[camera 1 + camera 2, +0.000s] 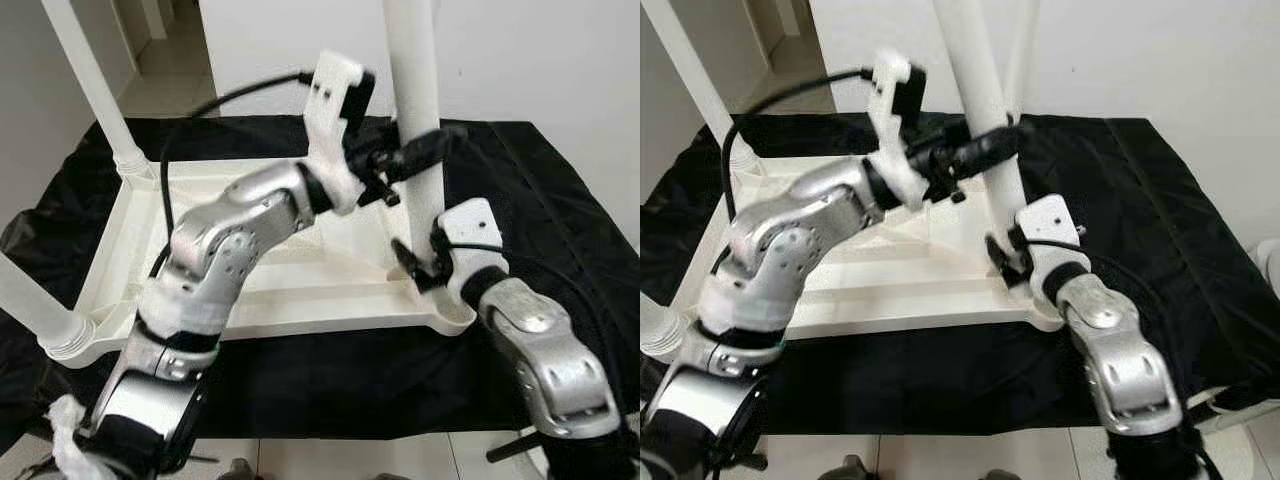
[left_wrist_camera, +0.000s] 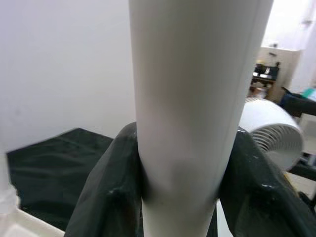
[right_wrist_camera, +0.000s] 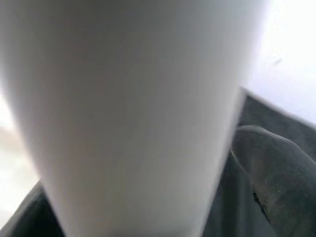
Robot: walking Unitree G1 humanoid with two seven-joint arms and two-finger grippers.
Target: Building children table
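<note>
White table leg (image 1: 415, 110) stands upright, long axis vertical, top end running out of shot, foot down at the near-right corner of the upturned tabletop (image 1: 300, 290). Tabletop is white plastic, lying underside-up on a black cloth (image 1: 540, 200) that covers the surface under it. Left gripper (image 1: 405, 155) is clamped round the leg partway up, black fingers (image 2: 106, 192) hugging both sides of the tube in the wrist view; left arm comes up from near-left, elbow bent, forearm reaching across the tabletop to the right, w/ a black cable looping over it. Right gripper (image 1: 415, 262) sits low on the same leg, just above the corner socket, fingers open round the tube, not gripping it; right arm rises from near-right, forearm angled up and left. Three more legs already stand in the tabletop: one at far-left corner (image 1: 90, 80), leaning a bit left, one at near-left corner (image 1: 30, 300), one at far-right corner. White wall (image 1: 520, 50) behind; a white fan (image 2: 274, 131) is visible past the leg in the left wrist view.
</note>
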